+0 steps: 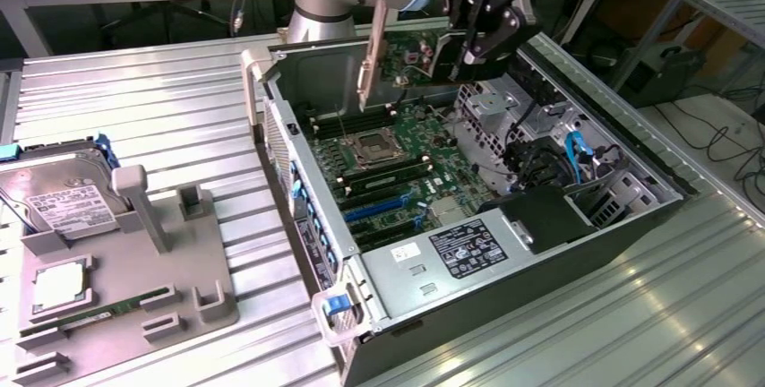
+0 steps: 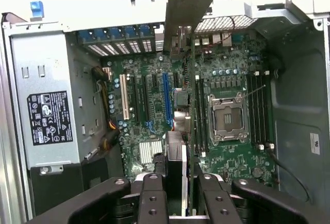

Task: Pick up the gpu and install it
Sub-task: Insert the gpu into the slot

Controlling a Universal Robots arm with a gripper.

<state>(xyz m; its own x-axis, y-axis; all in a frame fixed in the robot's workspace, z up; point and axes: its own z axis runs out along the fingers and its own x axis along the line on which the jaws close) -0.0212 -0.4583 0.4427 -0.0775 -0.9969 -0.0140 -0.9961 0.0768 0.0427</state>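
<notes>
**Tool state.** The tool (image 1: 464,63) is pressed onto the gpu (image 1: 413,54), pinching the board at the end away from its bracket. I hold the card on edge in the air above the open computer case (image 1: 278,136), over the motherboard (image 1: 442,136) and clear of its slots. The silvery bracket strip (image 1: 373,57) hangs at the exterior view's left of the card.

**Handling, as I judge it.** The card is light, thin and stiff. It should not flex much, but it is fragile, so soldered parts and the connector edge should take no squeeze. The best purchase is a bare board margin or the metal bracket — the flat faces look slippery under the pads.

**Writing.** The power supply label (image 1: 467,248) carries dense print and certification marks — I cannot read them. The white label on the hard drive (image 1: 66,201), which rests in the grey fixture (image 1: 156,270) on the tabletop (image 1: 156,91), is likewise unreadable. No brand name is fully legible.
</notes>
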